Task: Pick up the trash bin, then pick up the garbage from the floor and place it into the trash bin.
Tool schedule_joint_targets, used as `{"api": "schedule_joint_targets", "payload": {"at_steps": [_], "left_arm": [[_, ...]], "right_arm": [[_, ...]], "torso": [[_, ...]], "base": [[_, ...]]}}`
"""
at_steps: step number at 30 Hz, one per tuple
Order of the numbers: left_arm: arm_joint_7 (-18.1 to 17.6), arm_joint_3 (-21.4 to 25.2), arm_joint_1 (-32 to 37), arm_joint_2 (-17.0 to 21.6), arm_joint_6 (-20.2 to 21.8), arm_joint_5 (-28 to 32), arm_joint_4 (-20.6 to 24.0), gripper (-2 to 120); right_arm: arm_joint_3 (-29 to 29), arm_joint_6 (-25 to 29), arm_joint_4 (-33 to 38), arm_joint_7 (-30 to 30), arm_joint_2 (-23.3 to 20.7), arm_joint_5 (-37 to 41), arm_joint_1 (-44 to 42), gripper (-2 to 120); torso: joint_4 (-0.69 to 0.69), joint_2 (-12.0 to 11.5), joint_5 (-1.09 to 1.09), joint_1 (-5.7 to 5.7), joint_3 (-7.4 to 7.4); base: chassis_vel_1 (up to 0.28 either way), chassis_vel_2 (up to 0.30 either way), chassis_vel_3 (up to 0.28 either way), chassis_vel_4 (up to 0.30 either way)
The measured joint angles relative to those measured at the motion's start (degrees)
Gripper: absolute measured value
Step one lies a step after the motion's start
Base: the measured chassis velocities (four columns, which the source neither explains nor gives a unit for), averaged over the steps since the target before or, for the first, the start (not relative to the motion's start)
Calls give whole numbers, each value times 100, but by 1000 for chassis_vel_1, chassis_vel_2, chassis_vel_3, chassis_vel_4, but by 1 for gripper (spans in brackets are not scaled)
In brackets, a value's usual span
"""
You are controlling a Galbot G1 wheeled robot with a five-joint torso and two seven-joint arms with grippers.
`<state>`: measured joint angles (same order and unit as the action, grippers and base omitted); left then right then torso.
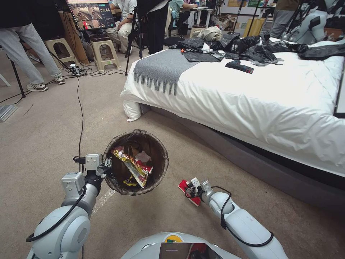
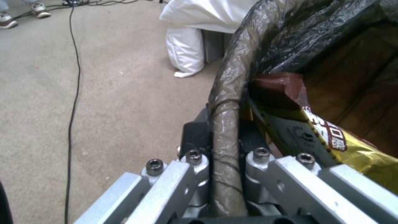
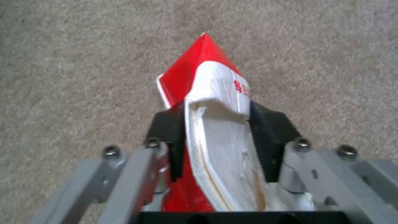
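Observation:
The trash bin (image 1: 158, 169), lined with a crinkled dark bag, hangs tilted over the carpet, and my left gripper (image 1: 106, 166) is shut on its left rim (image 2: 226, 137). Inside lie a yellow snack wrapper (image 1: 131, 166), also seen close up as a yellow wrapper (image 2: 356, 149), and a red-and-white packet (image 1: 144, 158). To the bin's right, low over the carpet, my right gripper (image 1: 192, 187) is closing on a red-and-white packet (image 1: 185, 187). In the right wrist view that packet (image 3: 215, 93) is between the black pads (image 3: 166, 127) and juts out past them.
A white bed (image 1: 258, 104) with a grey throw and black plastic sheets (image 1: 251, 48) fills the right side, its dark base running diagonally. A black cable (image 1: 81, 118) crosses the carpet to the left. Stools, a tripod and people stand at the back.

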<state>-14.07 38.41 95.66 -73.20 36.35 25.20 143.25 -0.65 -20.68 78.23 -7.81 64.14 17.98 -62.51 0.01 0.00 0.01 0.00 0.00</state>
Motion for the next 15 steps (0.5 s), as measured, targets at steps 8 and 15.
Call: {"api": "schedule_joint_targets", "payload": {"at_steps": [8,15], "left_arm": [[0,0,22,6,-4,5,0,5],[-1,-10,73,-7,-8,0,0,5]], "right_arm": [[108,13,83,17,3,-71,-116,14],[310,105,276,21,-42,-230,-223,4]], "torso": [[-1,0,0,0,0],[-2,0,0,0,0]], "base": [[0,0,0,0],[0,0,0,0]]}}
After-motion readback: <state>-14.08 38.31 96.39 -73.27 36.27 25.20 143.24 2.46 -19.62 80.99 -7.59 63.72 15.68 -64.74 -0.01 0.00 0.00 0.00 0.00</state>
